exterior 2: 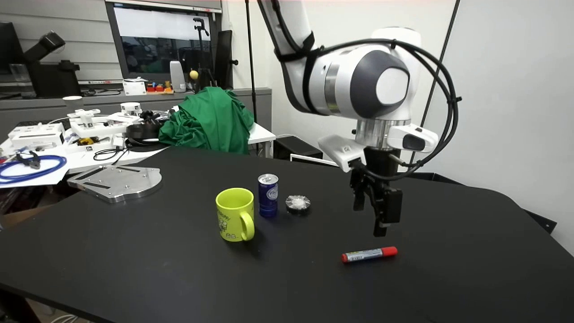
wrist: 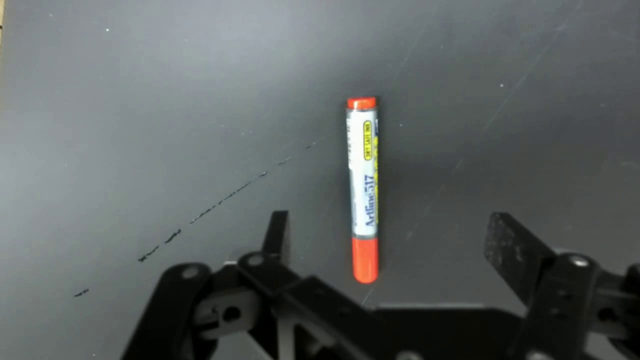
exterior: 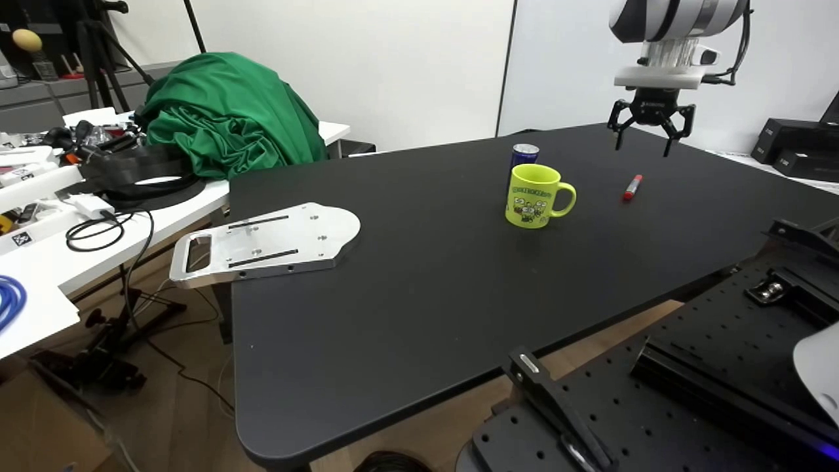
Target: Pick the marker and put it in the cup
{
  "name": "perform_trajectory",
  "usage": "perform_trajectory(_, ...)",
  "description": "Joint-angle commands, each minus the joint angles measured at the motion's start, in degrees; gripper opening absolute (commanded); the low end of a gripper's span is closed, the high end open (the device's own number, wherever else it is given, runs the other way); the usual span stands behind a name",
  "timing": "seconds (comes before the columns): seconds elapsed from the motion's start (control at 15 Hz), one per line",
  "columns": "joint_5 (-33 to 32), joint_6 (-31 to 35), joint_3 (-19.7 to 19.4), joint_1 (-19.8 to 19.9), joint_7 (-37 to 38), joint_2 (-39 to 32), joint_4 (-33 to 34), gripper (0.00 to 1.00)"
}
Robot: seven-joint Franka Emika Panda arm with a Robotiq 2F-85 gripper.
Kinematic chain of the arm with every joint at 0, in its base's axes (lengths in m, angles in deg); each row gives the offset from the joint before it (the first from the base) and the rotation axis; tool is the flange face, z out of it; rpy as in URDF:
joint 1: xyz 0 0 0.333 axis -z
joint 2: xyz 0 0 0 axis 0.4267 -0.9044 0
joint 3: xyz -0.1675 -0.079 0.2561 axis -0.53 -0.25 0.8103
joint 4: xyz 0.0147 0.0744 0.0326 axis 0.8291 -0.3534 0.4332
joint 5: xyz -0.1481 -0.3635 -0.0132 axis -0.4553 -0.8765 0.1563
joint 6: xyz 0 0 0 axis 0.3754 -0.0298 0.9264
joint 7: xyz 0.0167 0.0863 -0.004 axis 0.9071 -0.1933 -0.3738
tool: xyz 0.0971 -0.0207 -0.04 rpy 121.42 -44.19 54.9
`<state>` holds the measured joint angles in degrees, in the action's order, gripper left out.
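Marker (wrist: 362, 170) flat, cap (wrist: 365, 260) toward end effector (exterior: 642, 146)

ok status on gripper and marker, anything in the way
Gripper open, empty. Red Artline 517 marker lying on table, ungrasped. Blue drink can near yellow-green mug, possible snag.

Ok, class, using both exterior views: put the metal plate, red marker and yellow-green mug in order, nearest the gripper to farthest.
1. Red marker: on the table, below the gripper.
2. Yellow-green mug: left of the marker in both views.
3. Metal plate: farther left, at the table's edge.
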<state>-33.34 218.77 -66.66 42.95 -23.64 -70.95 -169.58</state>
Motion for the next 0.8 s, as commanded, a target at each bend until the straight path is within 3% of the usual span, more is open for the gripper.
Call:
perform_trajectory(0.0, 0.09, 1.20, -0.56, -1.01, 0.10, -5.21, 3.74, 1.00)
perform_trajectory(0.4, 0.21, 3.10, -0.51, -1.78, -0.28, -11.89, 6.29, 1.00)
perform_trajectory(0.47, 0.57, 2.46, 1.12, -0.61, -2.97, -12.26, 6.28, 1.00)
perform_trajectory(0.73, 0.81, 3.40, -0.17, -1.89, -1.79, -11.48, 4.49, 1.00)
